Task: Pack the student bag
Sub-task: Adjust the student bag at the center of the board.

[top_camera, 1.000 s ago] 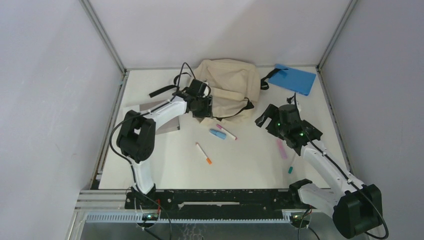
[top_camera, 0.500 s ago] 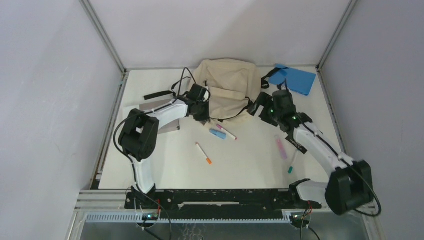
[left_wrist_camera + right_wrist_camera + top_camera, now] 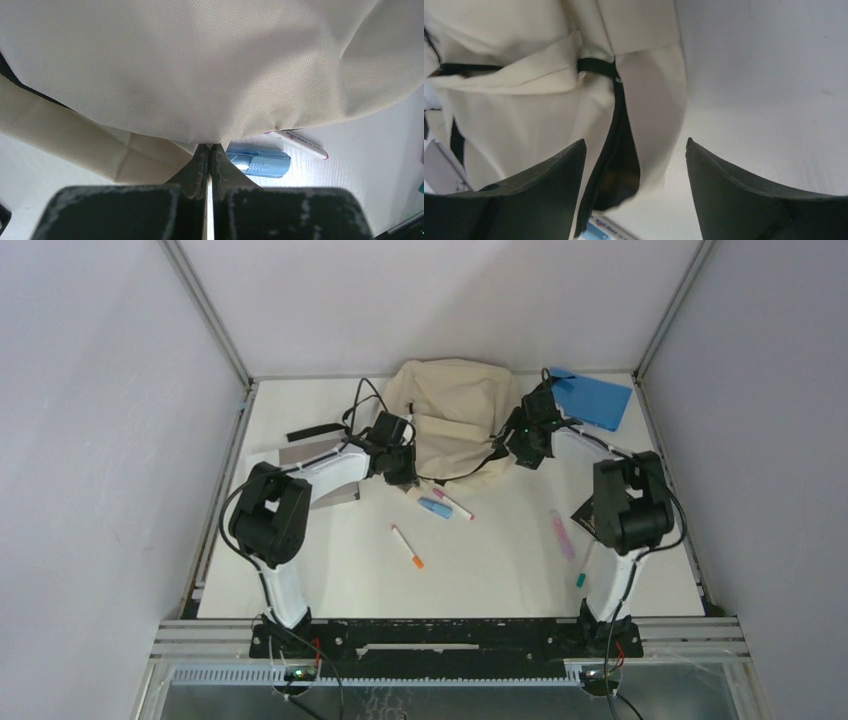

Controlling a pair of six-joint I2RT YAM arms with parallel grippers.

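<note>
**Both tools at the student bag**

An orange-tipped pen (image 3: 407, 547) is lying mid-table (image 3: 500, 570), its print too small to read. Beyond it, the left tool (image 3: 208, 152) is pinching a fold of the student bag (image 3: 455, 415) between closed fingers. The right tool (image 3: 635, 145) is hovering, jaws spread wide, over the bag's black-trimmed right edge. The bag is sitting at the far middle, near a blue notebook (image 3: 598, 400).

A fixed camera high behind the arm bases looks down on the whole table (image 3: 500, 570). The left wrist camera sights along the left gripper (image 3: 209, 148), close against the bag (image 3: 200, 65), a blue pen (image 3: 257, 162) just past the tips. The right wrist camera looks between the right gripper's (image 3: 634, 150) wide fingers at the bag's black-trimmed edge. All three views share the bag.
</note>
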